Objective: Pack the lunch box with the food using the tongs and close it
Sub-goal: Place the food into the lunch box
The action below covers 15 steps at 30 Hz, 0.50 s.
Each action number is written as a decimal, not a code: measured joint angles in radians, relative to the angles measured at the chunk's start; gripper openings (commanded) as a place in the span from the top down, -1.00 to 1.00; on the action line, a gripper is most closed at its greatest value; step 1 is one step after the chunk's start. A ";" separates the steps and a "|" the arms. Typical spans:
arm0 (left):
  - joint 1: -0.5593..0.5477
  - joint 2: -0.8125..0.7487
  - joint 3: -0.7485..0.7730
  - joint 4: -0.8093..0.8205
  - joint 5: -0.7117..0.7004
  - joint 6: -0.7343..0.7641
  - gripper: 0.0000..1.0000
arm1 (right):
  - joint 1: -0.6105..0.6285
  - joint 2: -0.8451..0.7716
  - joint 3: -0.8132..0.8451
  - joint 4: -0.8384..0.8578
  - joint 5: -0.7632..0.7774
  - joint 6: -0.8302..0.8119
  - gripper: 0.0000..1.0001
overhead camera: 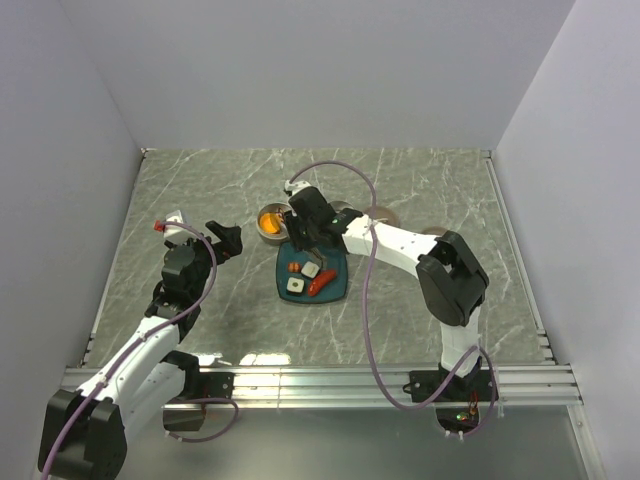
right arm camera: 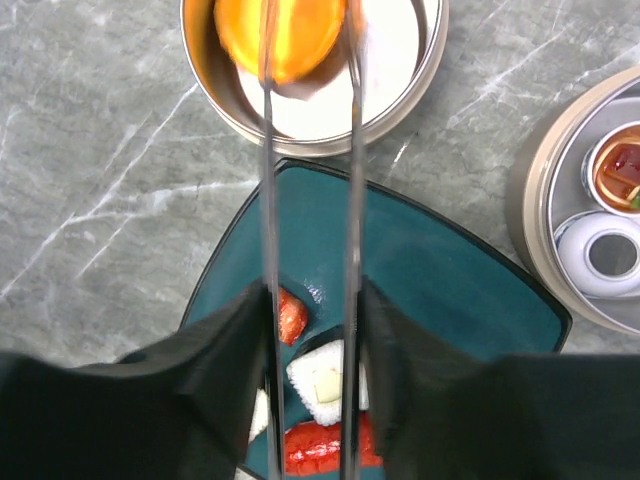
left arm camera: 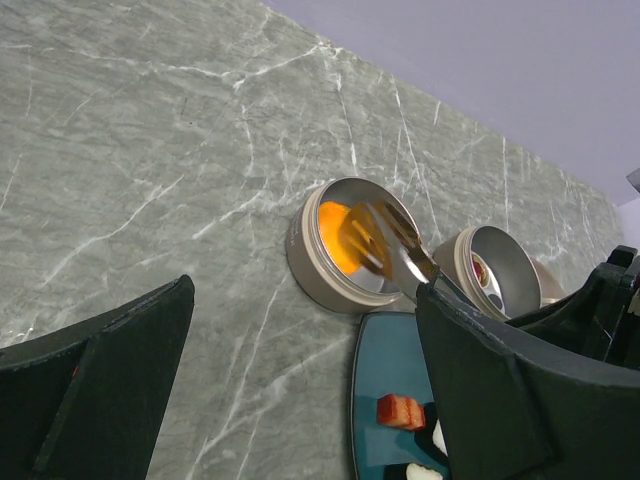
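Note:
My right gripper (right arm camera: 310,300) is shut on the silvery tongs (right arm camera: 352,200), whose two thin arms run forward, spread apart. Their tips reach over the orange round piece (right arm camera: 300,35), which lies inside a round metal lunch box tin (right arm camera: 420,80). I cannot tell whether the tips pinch the piece. On the teal plate (right arm camera: 440,270) below lie a white block (right arm camera: 325,375), a red elongated piece (right arm camera: 315,445) and a small red bit (right arm camera: 290,315). My left gripper (overhead camera: 228,240) hovers open to the left of the tin (left arm camera: 310,255) with nothing between its fingers (left arm camera: 100,380).
A second round tin (right arm camera: 590,200) with small sauce cups stands right of the plate. Another round metal part (overhead camera: 432,232) sits behind the right arm. The marble table (overhead camera: 180,180) is walled on three sides.

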 measured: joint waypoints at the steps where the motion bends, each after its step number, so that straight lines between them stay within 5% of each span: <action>1: 0.000 0.000 0.000 0.000 0.000 0.000 -0.99 | 0.000 0.000 0.000 -0.001 -0.002 -0.002 -0.07; 15: 0.000 0.005 0.000 0.001 0.001 0.000 -0.99 | 0.000 -0.015 -0.005 0.005 0.005 -0.008 -0.11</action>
